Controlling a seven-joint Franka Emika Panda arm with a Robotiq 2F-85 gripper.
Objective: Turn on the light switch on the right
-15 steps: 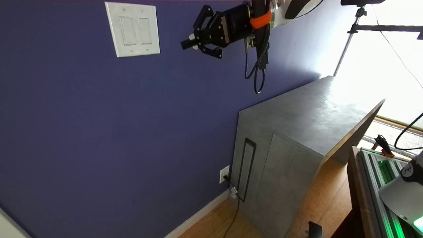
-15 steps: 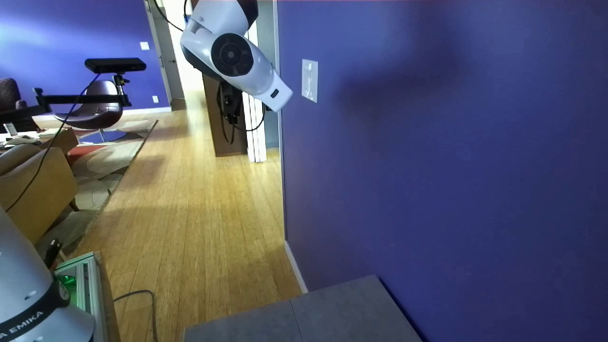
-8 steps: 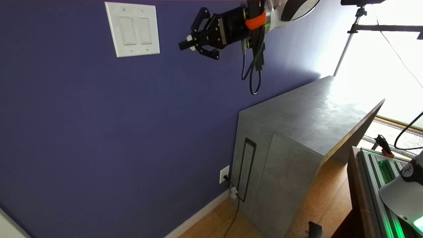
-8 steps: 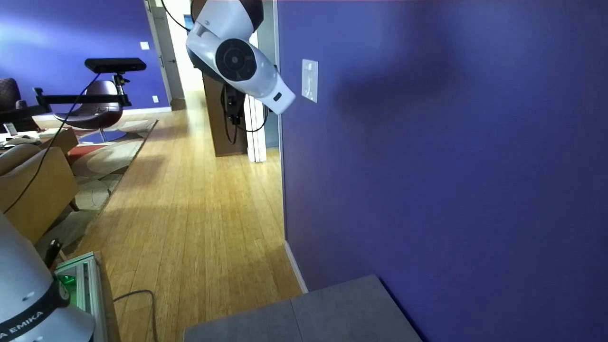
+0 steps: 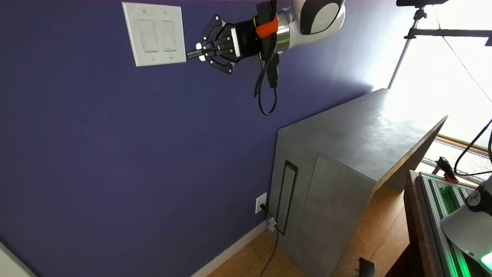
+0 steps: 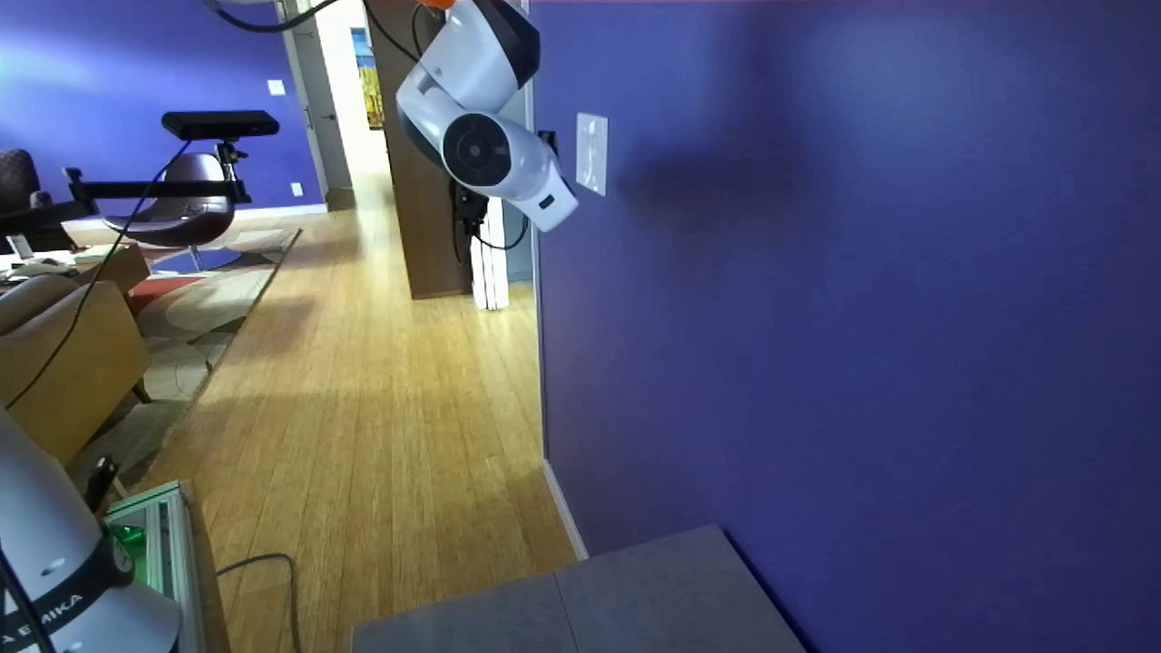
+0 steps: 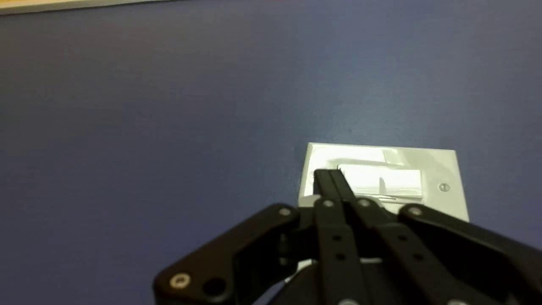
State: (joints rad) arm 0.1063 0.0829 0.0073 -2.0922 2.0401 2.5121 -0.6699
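Hovering near the white two-switch wall plate (image 5: pixel 157 59), the gripper (image 5: pixel 193 54) has its fingers (image 7: pixel 325 186) pressed together; the right-hand rocker light switch (image 5: pixel 168 35) sits in that plate beside its left-hand twin (image 5: pixel 149 35).

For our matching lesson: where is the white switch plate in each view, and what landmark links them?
In an exterior view: switch plate, upper left.
In an exterior view: switch plate, upper middle.
Wrist view: switch plate, lower right, partly behind the gripper.
Shared landmark: blue wall.

perhaps a window (image 5: pixel 442 88) glares beyond the grey cabinet (image 5: pixel 338 146).
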